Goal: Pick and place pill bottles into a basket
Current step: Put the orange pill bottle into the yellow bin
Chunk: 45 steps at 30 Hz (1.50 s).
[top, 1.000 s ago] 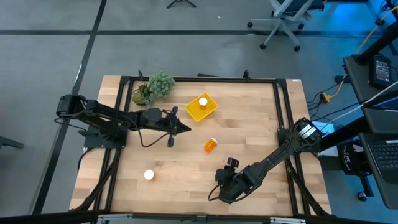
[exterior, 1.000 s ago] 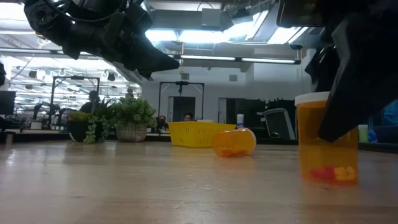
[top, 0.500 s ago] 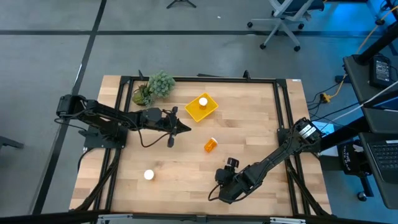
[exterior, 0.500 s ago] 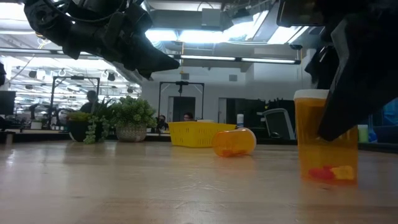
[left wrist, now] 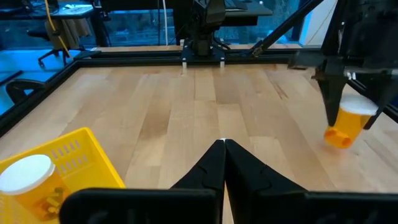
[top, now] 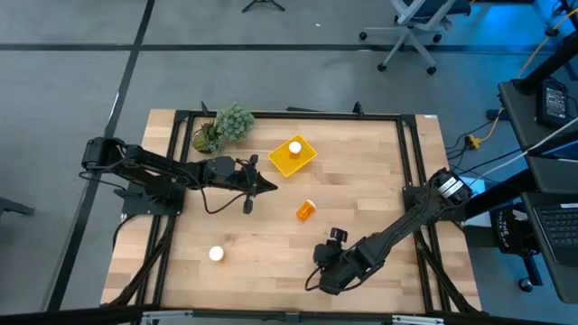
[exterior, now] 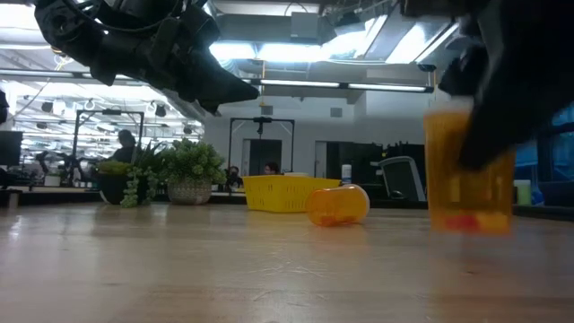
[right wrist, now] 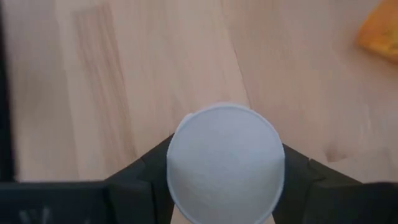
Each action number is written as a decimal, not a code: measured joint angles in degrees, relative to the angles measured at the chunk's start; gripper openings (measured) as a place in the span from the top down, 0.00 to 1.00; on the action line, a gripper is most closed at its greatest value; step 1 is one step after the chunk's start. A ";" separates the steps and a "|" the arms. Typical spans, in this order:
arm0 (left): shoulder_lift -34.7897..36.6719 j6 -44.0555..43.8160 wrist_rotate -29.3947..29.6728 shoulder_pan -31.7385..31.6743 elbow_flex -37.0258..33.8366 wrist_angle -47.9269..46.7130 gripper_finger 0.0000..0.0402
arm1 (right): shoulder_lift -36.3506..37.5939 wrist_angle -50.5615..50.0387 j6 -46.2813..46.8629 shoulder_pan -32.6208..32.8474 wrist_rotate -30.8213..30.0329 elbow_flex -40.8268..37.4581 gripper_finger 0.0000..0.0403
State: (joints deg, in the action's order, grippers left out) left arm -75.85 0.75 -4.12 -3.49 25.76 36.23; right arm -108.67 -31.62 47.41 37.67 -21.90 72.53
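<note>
Overall, wooden table (top: 361,171) carries a leafy potted plant (top: 224,126) at its far left corner. Left arm hangs over the middle-left of the table; left gripper (top: 267,187) points toward the basket, fingers together, tips touching in the left wrist view (left wrist: 222,163), holding nothing.

Right arm reaches in low from the right edge. Right gripper (right wrist: 225,180) is clamped on a pill bottle (exterior: 468,170): dark fingers (right wrist: 144,171) press either side of its round white cap (right wrist: 225,163). In the low view this bottle is upright, orange and translucent, with red and yellow pills at its bottom, and it looks just clear of the tabletop, though I cannot be sure.

Basket (top: 305,161): bright yellow, square, open-topped, slotted walls, at the far middle of the table. One bottle stands inside (left wrist: 32,182), white cap up.

Second bottle lies on its side (top: 307,210) near the table's centre, between basket and right gripper, apart from both. Third shows as a white disc (top: 216,254), upright, near-left, well apart from everything else.

No readable labels or writing on any bottle or on the basket.
</note>
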 joint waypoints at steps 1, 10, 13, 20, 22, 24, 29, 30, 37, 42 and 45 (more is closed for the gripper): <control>0.00 0.00 0.02 0.00 0.00 0.00 0.99 | 0.51 -0.04 -0.19 0.00 -0.42 0.00 0.54; 0.00 0.00 0.02 -0.01 0.00 0.00 0.99 | 6.45 -1.31 -5.01 -0.99 -1.65 0.00 0.54; 0.00 0.01 0.02 -0.01 0.00 -0.01 0.99 | 8.57 -1.33 -7.32 -1.78 -1.78 0.02 0.54; 0.00 0.01 0.01 -0.01 0.00 -0.28 0.99 | 11.69 -2.78 -11.29 -3.28 -3.23 0.04 0.55; 0.00 0.00 0.02 0.00 0.00 -0.41 0.99 | 12.33 -3.51 -12.05 -3.82 -3.37 0.04 0.55; 0.00 0.00 0.02 0.00 0.00 -0.44 0.99 | 12.91 -3.59 -13.42 -4.51 -3.56 0.04 0.55; 0.00 -0.11 0.02 0.00 0.00 -0.58 0.98 | 12.99 -3.39 -16.49 -6.73 -3.63 0.09 0.55; 0.00 -0.15 0.02 0.00 -0.02 -0.90 0.98 | 12.96 -3.14 -16.80 -7.30 -3.63 0.09 0.55; 0.01 -0.07 0.38 0.00 -0.04 -2.54 0.99 | 12.83 -1.66 -21.05 -11.27 -3.65 0.09 0.55; 0.01 -0.04 0.63 0.00 -0.04 -2.58 0.98 | 12.83 1.04 -25.80 -14.93 -1.14 0.11 0.55; 0.01 -0.04 0.67 0.00 -0.04 -2.80 0.99 | 12.83 2.79 -29.48 -17.54 0.67 0.11 0.54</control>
State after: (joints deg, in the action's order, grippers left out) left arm -75.84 0.71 -3.45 -3.49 25.71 33.43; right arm -95.83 -28.83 17.94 20.13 -21.24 72.64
